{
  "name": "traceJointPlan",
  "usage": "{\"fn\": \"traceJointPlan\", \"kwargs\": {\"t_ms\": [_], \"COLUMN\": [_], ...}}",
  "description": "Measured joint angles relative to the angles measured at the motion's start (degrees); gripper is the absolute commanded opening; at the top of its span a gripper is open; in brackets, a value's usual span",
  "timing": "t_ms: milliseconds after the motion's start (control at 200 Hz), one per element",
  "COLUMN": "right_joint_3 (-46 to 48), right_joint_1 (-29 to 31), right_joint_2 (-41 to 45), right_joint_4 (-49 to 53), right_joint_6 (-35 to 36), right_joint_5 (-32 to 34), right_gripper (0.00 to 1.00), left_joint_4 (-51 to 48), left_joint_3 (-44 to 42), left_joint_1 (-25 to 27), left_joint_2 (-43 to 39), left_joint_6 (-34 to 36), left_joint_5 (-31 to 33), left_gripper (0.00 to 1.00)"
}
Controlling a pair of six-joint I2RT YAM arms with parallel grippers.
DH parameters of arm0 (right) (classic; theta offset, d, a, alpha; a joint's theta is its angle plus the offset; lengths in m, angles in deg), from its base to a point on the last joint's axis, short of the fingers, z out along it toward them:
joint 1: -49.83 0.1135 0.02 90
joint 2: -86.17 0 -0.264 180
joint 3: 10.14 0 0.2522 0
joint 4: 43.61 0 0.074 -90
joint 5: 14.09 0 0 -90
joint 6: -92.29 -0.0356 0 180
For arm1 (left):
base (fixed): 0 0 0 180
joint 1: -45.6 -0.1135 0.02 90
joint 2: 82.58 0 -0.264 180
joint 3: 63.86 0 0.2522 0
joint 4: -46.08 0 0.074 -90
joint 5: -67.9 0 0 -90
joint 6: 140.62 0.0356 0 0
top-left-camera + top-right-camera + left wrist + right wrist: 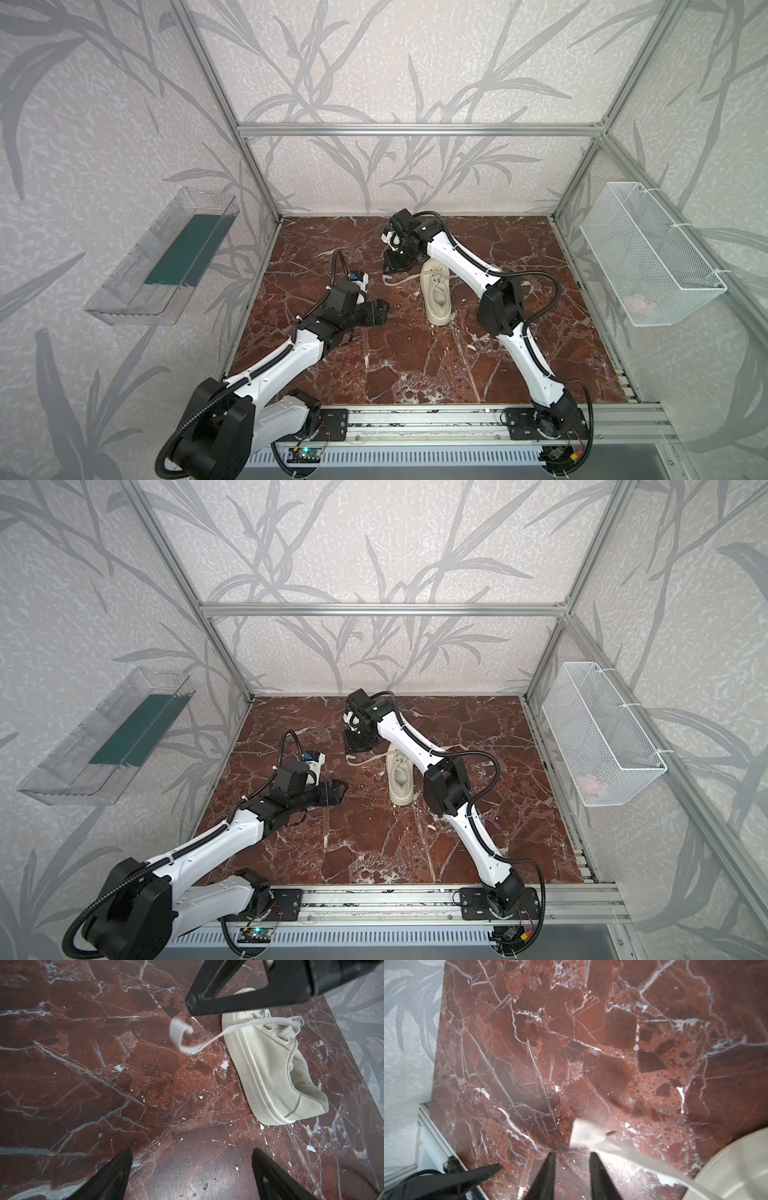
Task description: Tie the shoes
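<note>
- We see a glossy counter [415, 365] with a red-brown marble pattern, veined in white and grey and scattered with small white flecks [224, 1065].
- Walls [374, 62] of pale, grainy paper with grey leaf sprays close it in on three sides, inside a frame [415, 129] of slotted aluminium bars.
- On the left wall hangs a clear plastic tray [124, 299] with a dark green strip in it. On the right wall hangs a box-shaped white wire-mesh basket [648, 257], holding something pale pink that we cannot make out.
- The sneaker [436, 299] stands on its thick, ribbed sole right of the counter's middle, heel toward the front edge. Its upper is cream woven canvas.
- A flat woven lace [190, 1049] trails from it to the left and curls at its end.
- The left fingers [113, 1174], black and wedge-shaped, are spread wide and grasp nothing.
- The right fingers [547, 1176] stand apart just beside the lace end, released.
</note>
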Motion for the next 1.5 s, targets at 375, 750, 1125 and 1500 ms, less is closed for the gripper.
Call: {"fn": "traceJointPlan", "kwargs": {"t_ms": [375, 750, 1125, 1500], "right_joint_3": [4.3, 47.0, 65.7, 56.0], "right_joint_1": [-0.8, -18.4, -33.0, -33.4], "right_joint_2": [5.7, 41.2, 43.5, 30.4], "right_joint_4": [0.4, -11.1, -14.6, -16.7], "right_joint_6": [0.2, 0.0, 2.3, 5.1], "right_joint_5": [1.2, 4.6, 11.7, 13.7], "right_gripper": [0.65, 0.65, 0.64, 0.65], "left_joint_4": [0.0, 0.0, 1.9, 3.7], "left_joint_3": [0.0, 3.9, 9.2, 10.9], "left_joint_1": [0.0, 0.0, 0.0, 0.0], "left_joint_2": [0.6, 6.3, 14.8, 19.9], "left_joint_6": [0.1, 1.1, 2.2, 2.8], "left_joint_5": [-0.2, -1.3, -3.6, -4.4], "left_gripper": [0.92, 0.92, 0.91, 0.91]}}
